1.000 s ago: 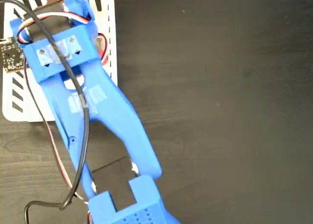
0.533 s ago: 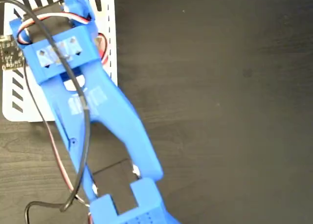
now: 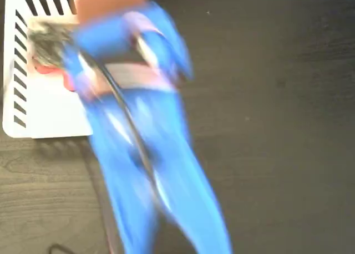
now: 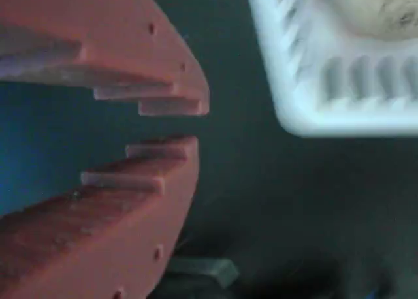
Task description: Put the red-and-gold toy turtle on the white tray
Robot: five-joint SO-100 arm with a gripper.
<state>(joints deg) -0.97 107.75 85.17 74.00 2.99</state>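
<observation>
A dark, almost black wood-grain table [image 3: 277, 126] fills the fixed view; nothing of the room beyond it shows. The white tray [image 3: 50, 112] lies at the table's top-left corner, black slanted slots running down its left edge and along its top edge. The blue arm [image 3: 150, 171] is smeared by motion blur, reaching from the bottom edge up across the tray's right side. A small red patch near the tray's left edge, just beside the blurred arm, is the red-and-gold toy turtle [image 3: 47, 70] lying on the tray; in the wrist view a pale rounded shape sits inside the tray's corner, too blurred to tell more. There the gripper [image 4: 176, 126] hangs over bare dark table beside the tray, its two reddish-orange toothed fingers [image 4: 130, 44] slightly parted, with a narrow gap and nothing between them.
</observation>
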